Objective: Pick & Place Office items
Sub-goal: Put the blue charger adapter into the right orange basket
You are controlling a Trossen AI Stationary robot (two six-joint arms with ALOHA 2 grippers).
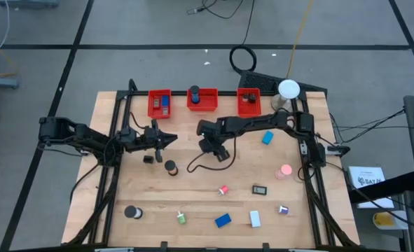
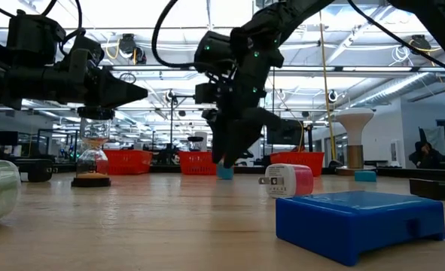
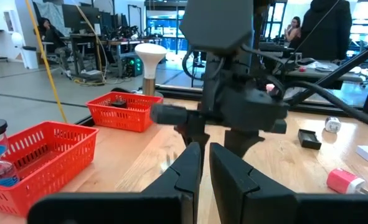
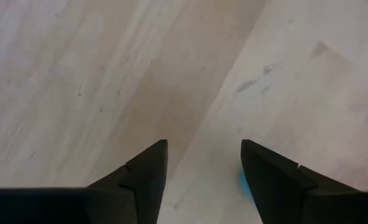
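Here, right claw (image 4: 203,180) apart above table (image 4: 109,74), blue bit (image 4: 243,182) beside one finger

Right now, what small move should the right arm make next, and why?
Probably shift the right gripper sideways until the small blue item is centred. Its open fingers point down at bare table, and the item only peeks out beside one finger, so closing now would likely miss it.
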